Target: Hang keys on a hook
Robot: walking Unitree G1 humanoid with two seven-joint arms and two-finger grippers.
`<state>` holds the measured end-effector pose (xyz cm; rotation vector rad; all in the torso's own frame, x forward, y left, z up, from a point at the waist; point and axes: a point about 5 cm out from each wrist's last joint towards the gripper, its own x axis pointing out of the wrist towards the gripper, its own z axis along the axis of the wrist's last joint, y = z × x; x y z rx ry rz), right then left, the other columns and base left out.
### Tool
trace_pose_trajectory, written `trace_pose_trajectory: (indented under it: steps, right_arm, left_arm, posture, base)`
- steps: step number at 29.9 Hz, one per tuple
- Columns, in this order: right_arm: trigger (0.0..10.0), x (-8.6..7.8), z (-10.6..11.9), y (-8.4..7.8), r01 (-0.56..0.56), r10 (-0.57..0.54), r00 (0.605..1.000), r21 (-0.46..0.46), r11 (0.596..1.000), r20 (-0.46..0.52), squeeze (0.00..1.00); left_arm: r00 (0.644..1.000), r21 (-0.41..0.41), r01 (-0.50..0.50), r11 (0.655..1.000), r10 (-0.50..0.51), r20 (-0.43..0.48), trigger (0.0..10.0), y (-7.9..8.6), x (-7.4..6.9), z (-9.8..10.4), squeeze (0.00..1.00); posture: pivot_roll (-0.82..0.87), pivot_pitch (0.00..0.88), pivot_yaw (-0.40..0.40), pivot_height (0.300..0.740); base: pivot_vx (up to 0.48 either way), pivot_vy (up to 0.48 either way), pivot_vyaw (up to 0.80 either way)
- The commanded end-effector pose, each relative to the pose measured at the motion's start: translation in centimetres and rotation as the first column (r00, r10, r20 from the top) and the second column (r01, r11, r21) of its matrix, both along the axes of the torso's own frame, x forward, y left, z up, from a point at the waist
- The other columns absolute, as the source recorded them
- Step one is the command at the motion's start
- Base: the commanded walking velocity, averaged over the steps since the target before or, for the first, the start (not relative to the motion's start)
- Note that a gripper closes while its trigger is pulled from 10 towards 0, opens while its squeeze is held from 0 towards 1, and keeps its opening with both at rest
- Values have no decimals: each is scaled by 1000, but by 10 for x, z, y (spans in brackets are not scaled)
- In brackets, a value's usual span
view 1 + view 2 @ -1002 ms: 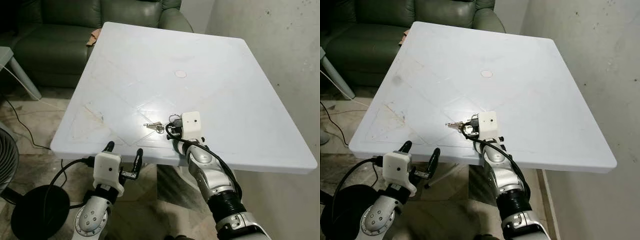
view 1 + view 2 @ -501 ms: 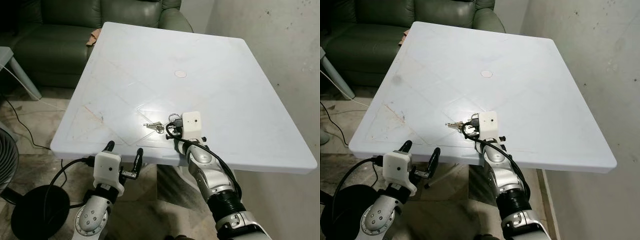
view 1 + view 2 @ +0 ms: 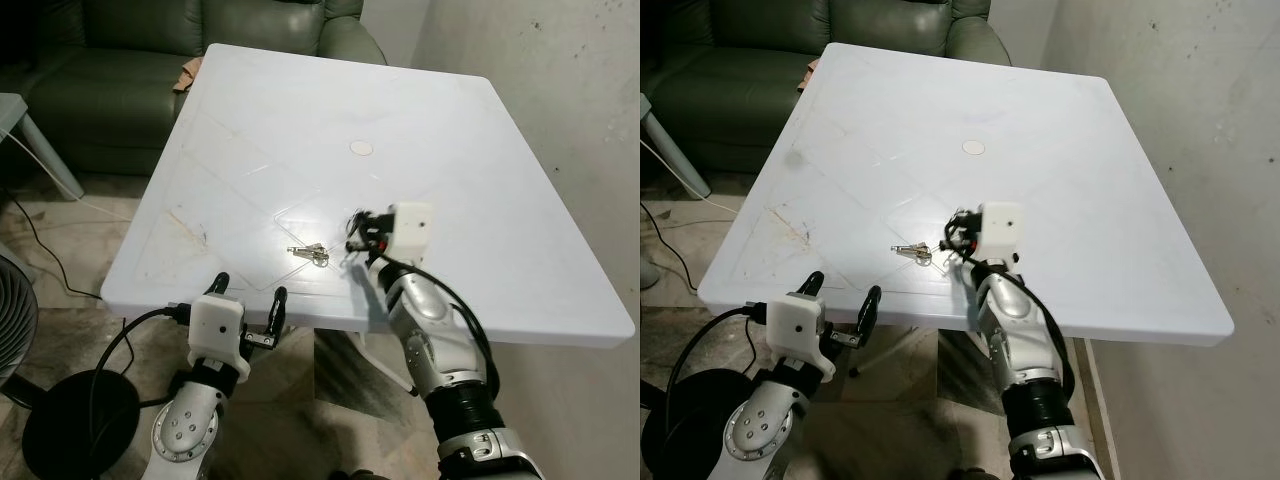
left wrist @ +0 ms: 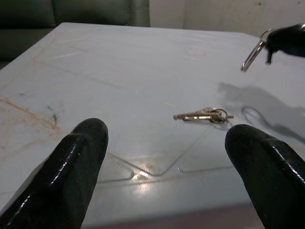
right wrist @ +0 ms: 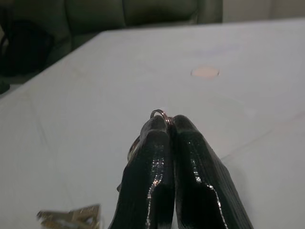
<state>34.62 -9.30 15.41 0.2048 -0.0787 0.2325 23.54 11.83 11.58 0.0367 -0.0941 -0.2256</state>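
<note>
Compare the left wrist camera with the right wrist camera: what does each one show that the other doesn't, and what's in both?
Left wrist view, not the right: the left gripper with its fingers open at the table's near edge, orange scuff marks, and the metal ring's shadow on the table.

Right wrist view, not the left: the right gripper seen close up, its fingers pressed together on the metal ring.

Both: the white table, the keys lying on it, the lifted ring and the green sofa.
</note>
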Motion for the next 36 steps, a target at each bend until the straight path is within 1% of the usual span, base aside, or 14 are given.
trace_pose_trajectory:
  steps: [1, 6, 7, 8, 9, 14, 15, 16, 21, 26, 28, 33, 34, 36]
  right_arm:
    - [10000, 0, 17, -12, 15, -16, 996, 19, 1000, 83, 0]
    - [10000, 0, 35, -26, 27, -24, 985, -12, 1000, 170, 0]
    - [10000, 0, 35, -26, 27, -24, 985, -12, 1000, 170, 0]
    - [10000, -1, 39, -31, 44, -37, 981, -33, 998, 193, 0]
    - [10000, -1, 39, -31, 44, -37, 981, -33, 998, 193, 0]
    - [10000, -7, 42, -36, 47, -33, 973, -58, 997, 229, 0]
    - [10000, -11, 43, -38, 47, -30, 968, -64, 997, 250, 0]
    - [10000, -11, 43, -38, 47, -30, 968, -64, 997, 250, 0]
    - [10000, -20, 44, -49, 70, -50, 958, -62, 996, 282, 0]
    - [10000, -24, 44, -56, 98, -82, 958, -46, 994, 274, 0]
    - [10000, -29, 40, -60, 109, -92, 959, -51, 993, 270, 0]
    - [10000, -36, 30, -64, 121, -102, 963, -62, 991, 249, 0]
    - [10000, -41, 22, -65, 127, -108, 966, -66, 990, 236, 0]
    - [10000, -43, 20, -66, 128, -110, 967, -67, 989, 231, 0]
  left_arm:
    - [1000, 1, -10, 1000, 10, 0, 10000, 1, 5, 0, 0]
    - [999, 1, -22, 1000, 22, 32, 10000, 3, 21, 8, 0]
    - [999, 1, -22, 1000, 22, 32, 10000, 3, 21, 8, 0]
    - [998, 1, -35, 999, 34, 53, 10000, 6, 30, 14, 0]
    - [998, 1, -35, 999, 34, 53, 10000, 6, 30, 14, 0]
    - [994, 22, -64, 998, 62, 92, 10000, 12, 48, 27, 0]
    - [991, 11, -76, 997, 74, 107, 10000, 15, 54, 33, 0]
    - [991, 11, -76, 997, 74, 107, 10000, 15, 54, 33, 0]
    - [983, -29, -98, 995, 101, 151, 10000, 19, 70, 52, 0]
    - [981, -64, -101, 993, 110, 161, 10000, 19, 76, 59, 0]
    - [980, -83, -110, 990, 122, 158, 10000, 20, 77, 59, 0]
    - [981, -88, -112, 990, 125, 152, 10000, 23, 74, 54, 0]
    - [982, -105, -107, 989, 122, 143, 10000, 25, 69, 49, 0]
    - [983, -112, -105, 988, 120, 141, 10000, 26, 68, 47, 0]
  posture:
    - [61, 117, -96, 732]
    - [45, 83, -90, 732]
    - [45, 83, -90, 732]
    - [42, 77, -88, 732]
    - [42, 77, -88, 732]
    - [30, 55, -79, 732]
    - [25, 47, -75, 732]
    - [25, 47, -75, 732]
    - [13, 28, -61, 732]
    - [7, 27, -62, 732]
    - [4, 25, -62, 732]
    - [-2, 20, -55, 732]
    - [-4, 13, -50, 732]
    - [-4, 13, -50, 732]
  base:
    - [0, 0, 0]
    - [0, 0, 0]
    - [0, 0, 0]
    - [0, 0, 0]
    - [0, 0, 0]
    - [0, 0, 0]
    - [0, 0, 0]
    - [0, 0, 0]
    - [0, 0, 0]
    - [0, 0, 0]
    - [0, 0, 0]
    - [0, 0, 0]
    - [0, 0, 0]
    - [0, 0, 0]
